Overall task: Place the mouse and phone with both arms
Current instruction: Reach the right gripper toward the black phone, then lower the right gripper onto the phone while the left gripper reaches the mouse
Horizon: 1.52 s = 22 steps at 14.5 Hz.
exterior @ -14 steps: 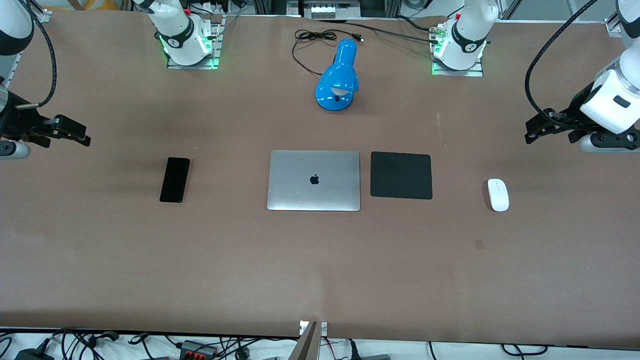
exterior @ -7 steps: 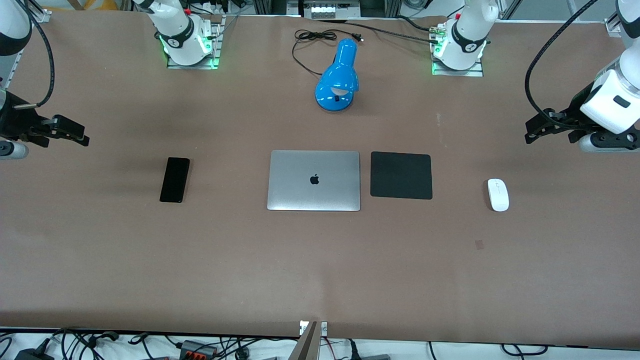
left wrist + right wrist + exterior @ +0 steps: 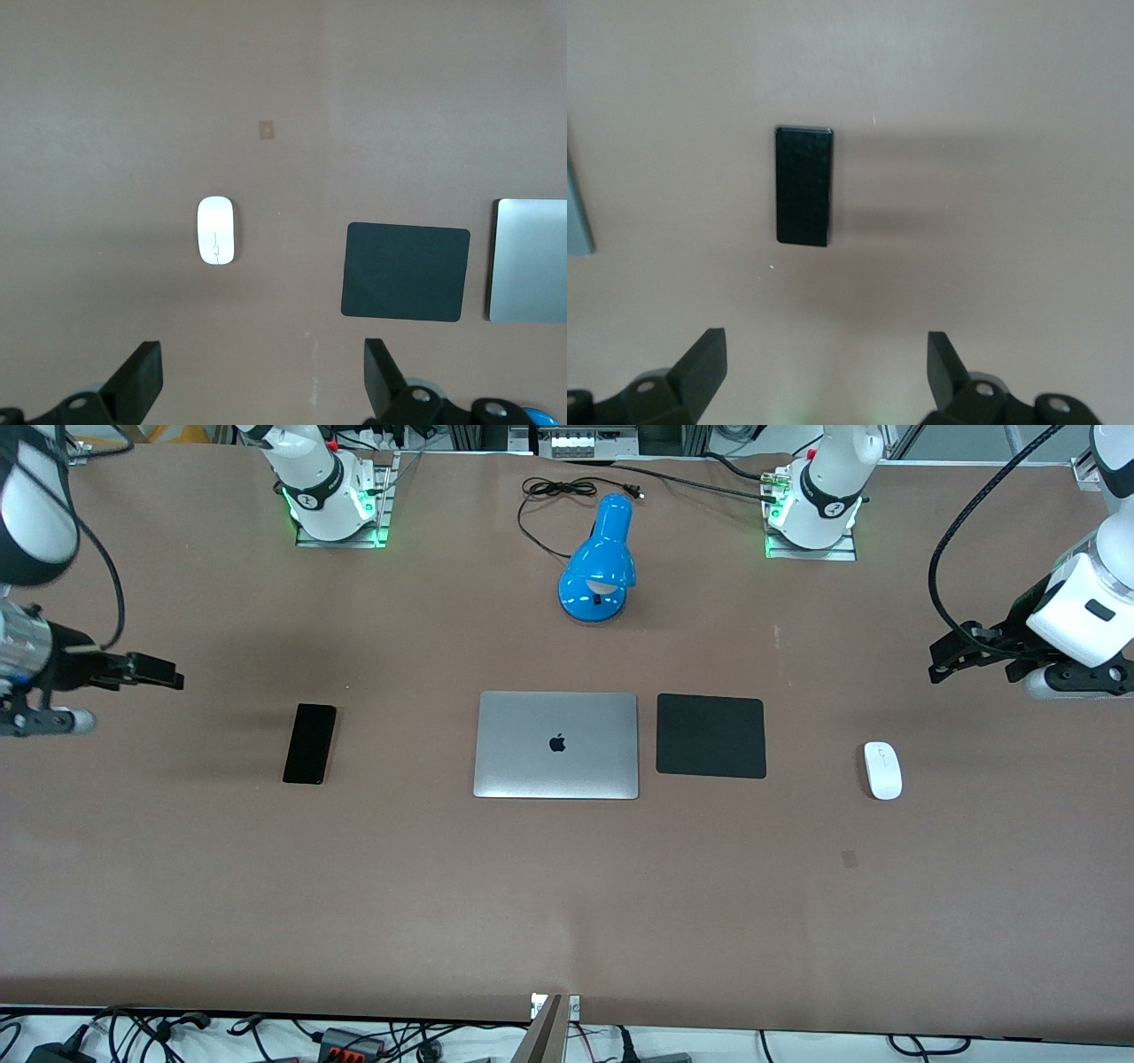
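Observation:
The white oval mouse lies flat on the table toward the left arm's end; it also shows in the left wrist view. The slim black phone lies flat toward the right arm's end and shows in the right wrist view. My left gripper is open and empty, up in the air over bare table beside the mouse. My right gripper is open and empty, in the air over bare table beside the phone.
A closed silver laptop lies mid-table with a black square pad beside it, toward the mouse. A blue desk lamp with a black cord stands farther from the front camera, between the two arm bases.
My right gripper has moved toward the phone and the arm has swung. My left gripper has barely shifted. The mouse and the phone have not moved.

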Motion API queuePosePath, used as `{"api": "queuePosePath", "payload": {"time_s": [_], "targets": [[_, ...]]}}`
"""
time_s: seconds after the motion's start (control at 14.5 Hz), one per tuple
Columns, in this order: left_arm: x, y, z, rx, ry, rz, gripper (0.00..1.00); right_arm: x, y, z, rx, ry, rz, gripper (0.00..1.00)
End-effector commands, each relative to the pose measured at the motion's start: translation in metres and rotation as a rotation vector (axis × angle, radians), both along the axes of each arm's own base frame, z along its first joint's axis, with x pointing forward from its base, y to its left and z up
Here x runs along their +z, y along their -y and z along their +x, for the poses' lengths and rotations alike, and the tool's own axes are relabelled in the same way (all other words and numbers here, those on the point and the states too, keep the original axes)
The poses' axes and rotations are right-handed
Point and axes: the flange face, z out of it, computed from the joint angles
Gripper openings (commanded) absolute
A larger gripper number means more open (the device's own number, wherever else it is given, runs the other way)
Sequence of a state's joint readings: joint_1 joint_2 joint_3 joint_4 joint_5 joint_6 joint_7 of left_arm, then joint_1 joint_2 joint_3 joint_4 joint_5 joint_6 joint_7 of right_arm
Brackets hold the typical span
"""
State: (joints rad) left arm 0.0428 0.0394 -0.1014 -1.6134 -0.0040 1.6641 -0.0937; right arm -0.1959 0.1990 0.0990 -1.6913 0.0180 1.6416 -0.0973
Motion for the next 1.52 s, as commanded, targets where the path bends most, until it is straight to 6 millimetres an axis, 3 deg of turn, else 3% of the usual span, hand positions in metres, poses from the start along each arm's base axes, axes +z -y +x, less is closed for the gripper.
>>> {"api": "queuePosePath", "payload": {"time_s": [0.0, 0.28, 0.48, 0.9, 1.18, 1.31, 1.45], "targets": [[0.006, 0.003, 0.005, 0.005, 0.008, -0.018, 1.00, -0.061, -0.006, 0.011, 0.005, -0.050, 0.007, 1.00], [0.003, 0.001, 0.005, 0.000, -0.001, -0.018, 1.00, -0.139, -0.054, -0.006, -0.028, -0.028, -0.025, 1.00], [-0.004, -0.006, 0.003, 0.016, -0.044, -0.018, 1.00, -0.192, -0.066, -0.031, -0.009, 0.003, -0.030, 1.00], [-0.037, -0.027, 0.010, 0.055, -0.141, -0.018, 1.00, -0.232, -0.068, -0.043, -0.027, 0.004, -0.031, 1.00], [-0.090, -0.046, 0.033, 0.067, -0.216, -0.028, 1.00, -0.251, -0.073, -0.052, -0.072, 0.030, -0.042, 1.00], [-0.143, -0.053, 0.047, 0.074, -0.302, -0.035, 1.00, -0.256, -0.079, -0.053, -0.105, 0.027, -0.051, 1.00], [-0.201, -0.079, 0.065, 0.104, -0.304, -0.027, 1.00, -0.264, -0.080, -0.053, -0.110, 0.028, -0.051, 1.00]]}}
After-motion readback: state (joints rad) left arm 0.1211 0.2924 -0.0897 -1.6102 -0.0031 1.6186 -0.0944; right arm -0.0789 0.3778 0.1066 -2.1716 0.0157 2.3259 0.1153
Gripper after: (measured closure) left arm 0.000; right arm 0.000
